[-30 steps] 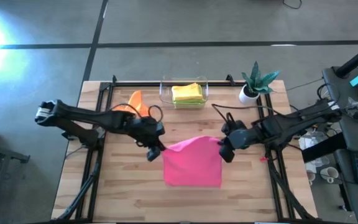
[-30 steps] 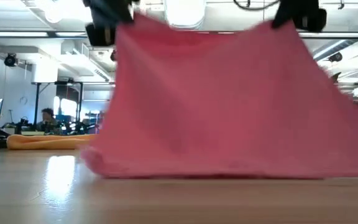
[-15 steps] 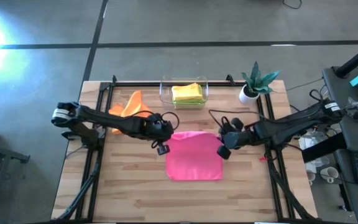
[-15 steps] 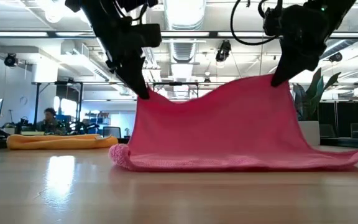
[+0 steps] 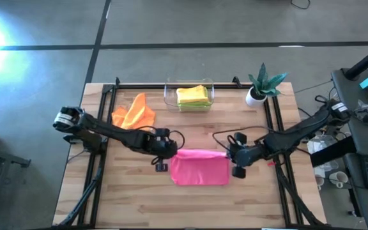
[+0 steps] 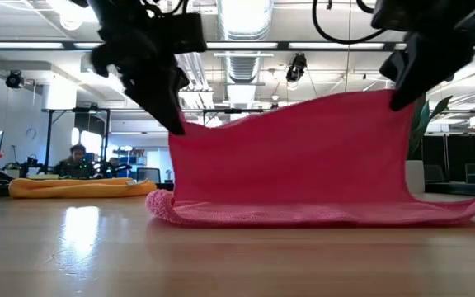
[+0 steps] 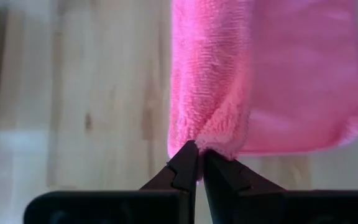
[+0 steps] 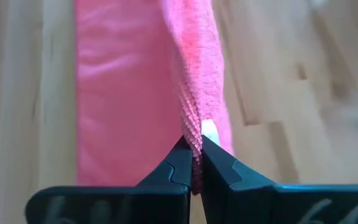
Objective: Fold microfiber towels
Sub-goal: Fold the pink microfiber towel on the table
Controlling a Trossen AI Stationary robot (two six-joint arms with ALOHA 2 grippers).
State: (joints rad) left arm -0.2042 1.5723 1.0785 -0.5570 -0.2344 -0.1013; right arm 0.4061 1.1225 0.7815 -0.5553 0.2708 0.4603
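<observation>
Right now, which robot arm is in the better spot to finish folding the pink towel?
Neither alone, probably. The left claw and right claw each pinch one top corner of the pink towel, which is held partly up off the table. They likely need to lower it together.

Table (image 5: 139, 204): a pale wooden plank top, seen across the centre of the high view.
Frame (image 5: 171, 84): black rails are set along the table's edges.
Clear bin (image 5: 168, 96): placed at the upper centre of the table.
Potted plant (image 5: 260, 83): a white pot with green leaves, found toward the upper right.
Person (image 6: 76, 157): seen far off at the left of the low view.
Floor (image 5: 43, 64): grey, crossed by dark lines.
</observation>
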